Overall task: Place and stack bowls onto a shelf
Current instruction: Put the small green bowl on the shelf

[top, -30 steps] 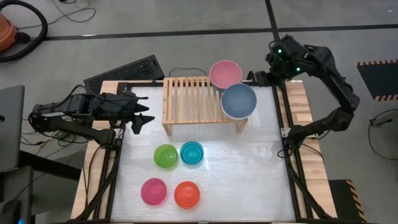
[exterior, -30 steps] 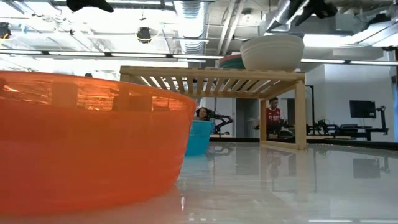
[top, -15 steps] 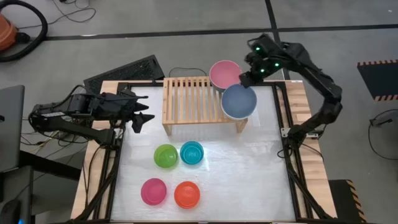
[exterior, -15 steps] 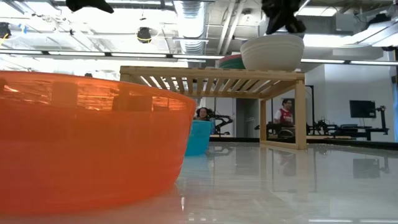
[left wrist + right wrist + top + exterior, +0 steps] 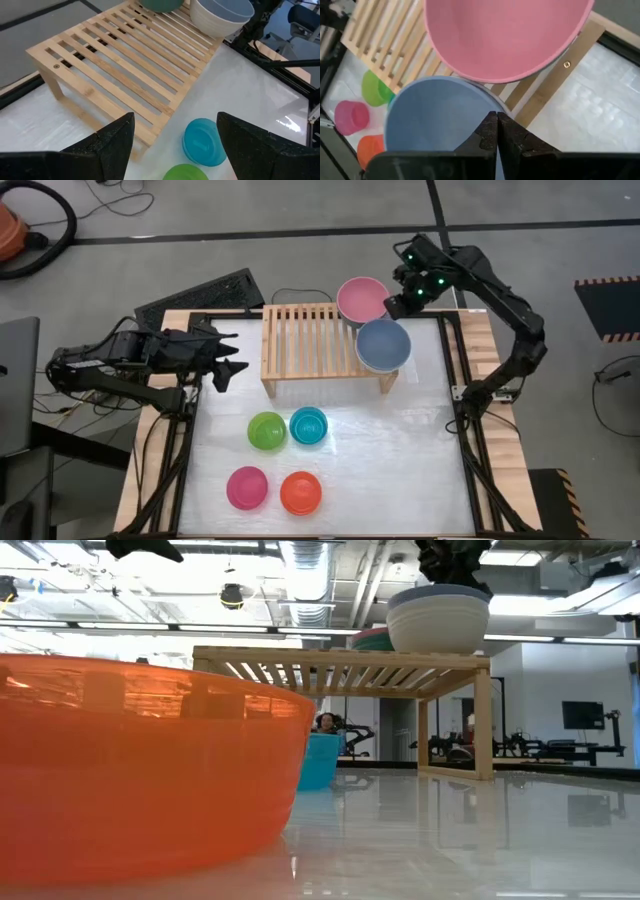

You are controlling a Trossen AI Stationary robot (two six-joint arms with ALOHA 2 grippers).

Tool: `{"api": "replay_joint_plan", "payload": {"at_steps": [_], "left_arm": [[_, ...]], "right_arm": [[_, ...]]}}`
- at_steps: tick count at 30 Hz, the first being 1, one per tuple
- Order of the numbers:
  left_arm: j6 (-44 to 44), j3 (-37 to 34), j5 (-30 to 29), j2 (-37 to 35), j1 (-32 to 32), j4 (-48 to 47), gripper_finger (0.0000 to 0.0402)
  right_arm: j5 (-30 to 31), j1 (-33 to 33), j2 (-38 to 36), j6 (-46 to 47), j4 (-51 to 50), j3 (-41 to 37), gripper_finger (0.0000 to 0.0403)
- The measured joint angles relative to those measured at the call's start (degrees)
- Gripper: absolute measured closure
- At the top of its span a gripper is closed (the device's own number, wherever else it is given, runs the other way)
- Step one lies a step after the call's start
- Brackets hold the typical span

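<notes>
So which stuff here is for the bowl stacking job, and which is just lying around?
For the job: shelf; pink bowl and slate blue bowl on it; green bowl, cyan bowl, magenta bowl, orange bowl on the table.

Lying about: keyboard, cables on the floor.

light-wood shelf [image 5: 315,340], pink bowl [image 5: 361,299], slate blue bowl [image 5: 384,344]

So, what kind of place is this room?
Probably a robotics lab or workshop: bare ceiling ducts overhead, a monitor on the far wall, and a table with a framed edge carrying two robot arms.
</notes>
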Motion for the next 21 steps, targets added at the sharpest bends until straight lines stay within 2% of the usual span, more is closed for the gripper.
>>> {"api": "replay_joint_plan", "payload": {"at_steps": [5,9,11,13,15,17,21], "left_arm": [[0.1,0.0,1.65,0.42,0.0,0.47,0.0136],[0.31,-0.19,5.89,3.69,-0.41,-1.85,0.0136],[0.17,-1.28,8.64,6.09,-1.39,-5.96,0.0136],[0.2,-2.97,9.41,9.06,-2.33,-11.45,0.0136],[0.42,-5.56,9.66,11.35,-2.64,-13.17,0.0136],[1.21,-9.56,11.19,12.5,-2.53,-11.12,0.0136],[1.77,-19.66,18.72,12.47,-1.94,1.65,0.0136]], "right_arm": [[-3.61,1.87,-4.52,3.51,4.51,0.0,0.0378],[-3.91,6.81,-9.33,7.73,7.03,0.0,0.035],[-1.14,10.25,-11.48,9.38,7.35,0.02,0.0338],[2.48,13.97,-13.14,9.69,6.87,0.02,0.0329],[6.98,17.86,-14.28,10.7,6.24,0.02,0.032],[11.28,21.62,-14.91,12.49,5.48,0.02,0.0311],[15.65,26.93,-14.84,12.94,2.79,0.02,0.0287]]}}
